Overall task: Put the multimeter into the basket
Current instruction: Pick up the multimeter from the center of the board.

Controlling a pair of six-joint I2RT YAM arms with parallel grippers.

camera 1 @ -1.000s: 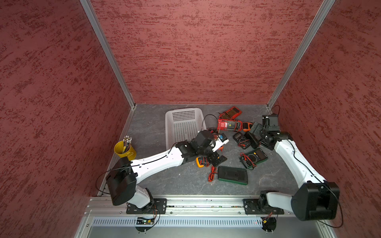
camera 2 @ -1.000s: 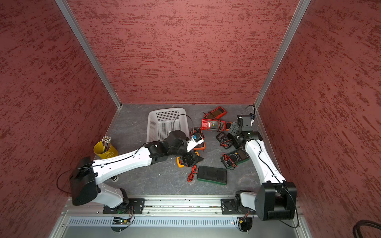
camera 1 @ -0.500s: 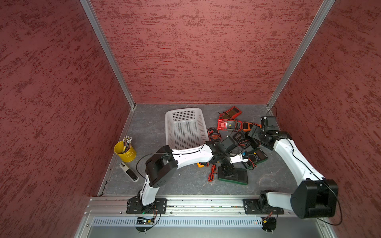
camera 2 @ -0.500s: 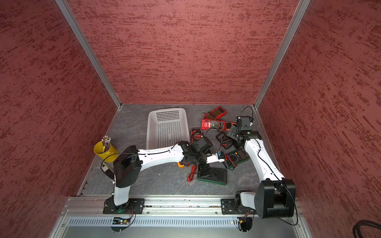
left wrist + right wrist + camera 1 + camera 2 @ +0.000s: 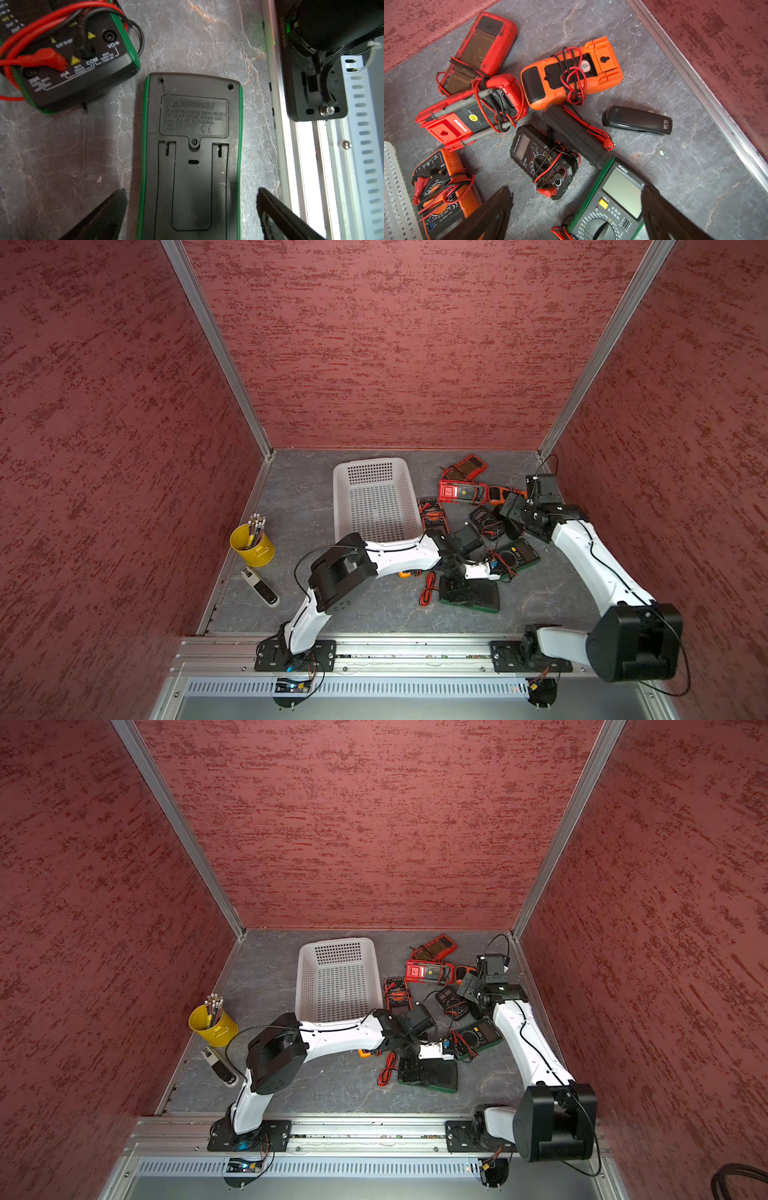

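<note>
Left wrist: green-edged multimeter (image 5: 191, 158), face-down

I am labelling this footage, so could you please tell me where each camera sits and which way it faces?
Both top views: high at the front, looking down at the basket, multimeter pile, left arm and right arm.
Left wrist: looks down past the open left hand straddling a face-down green multimeter.
Right wrist: looks down past the open right hand at the multimeter pile and a black stapler.
Shared: both wrist views show the face-up green multimeter.
</note>
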